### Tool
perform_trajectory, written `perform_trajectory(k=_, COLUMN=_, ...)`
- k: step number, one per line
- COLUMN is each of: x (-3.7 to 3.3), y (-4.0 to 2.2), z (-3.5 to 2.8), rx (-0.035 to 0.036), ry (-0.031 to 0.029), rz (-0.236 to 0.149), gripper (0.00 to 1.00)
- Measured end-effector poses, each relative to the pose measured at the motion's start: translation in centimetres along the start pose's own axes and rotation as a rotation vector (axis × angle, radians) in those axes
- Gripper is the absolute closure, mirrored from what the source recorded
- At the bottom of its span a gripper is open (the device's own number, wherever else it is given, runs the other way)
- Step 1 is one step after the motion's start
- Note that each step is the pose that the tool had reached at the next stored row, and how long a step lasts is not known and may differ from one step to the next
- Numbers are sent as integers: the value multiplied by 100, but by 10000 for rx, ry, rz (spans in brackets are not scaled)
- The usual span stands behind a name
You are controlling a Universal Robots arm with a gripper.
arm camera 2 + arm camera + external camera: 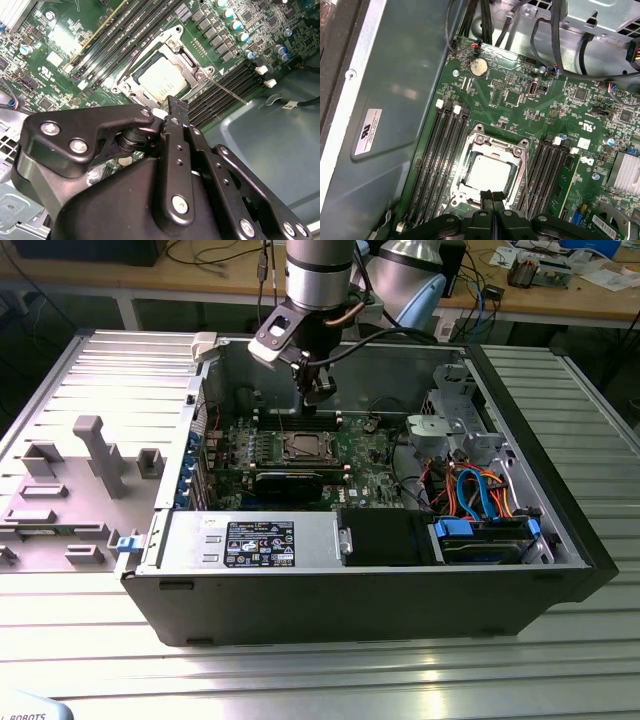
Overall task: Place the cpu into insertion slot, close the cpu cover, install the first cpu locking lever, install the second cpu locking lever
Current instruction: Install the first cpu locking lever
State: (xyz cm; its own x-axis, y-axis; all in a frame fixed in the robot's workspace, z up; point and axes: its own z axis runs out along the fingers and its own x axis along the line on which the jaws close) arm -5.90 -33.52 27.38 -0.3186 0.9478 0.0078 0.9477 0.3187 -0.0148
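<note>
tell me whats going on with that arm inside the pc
A robot arm's pincer reaches into an open computer case, with its tips shut together just above one edge of the insertion slot on the green motherboard. The cpu already sits in the slot, and the cpu cover appears to lie down around it. A thin locking lever sticks out beside the socket. I can't tell if it's latched.

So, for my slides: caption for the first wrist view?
End effector above the cpu, seated in the insertion slot with the cpu cover down.
</note>
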Motion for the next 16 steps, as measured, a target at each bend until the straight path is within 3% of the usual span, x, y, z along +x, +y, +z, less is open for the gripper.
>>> perform_trajectory(k=16, x=0, y=0, z=0, rx=7, ry=-14, rz=-982, gripper=89)
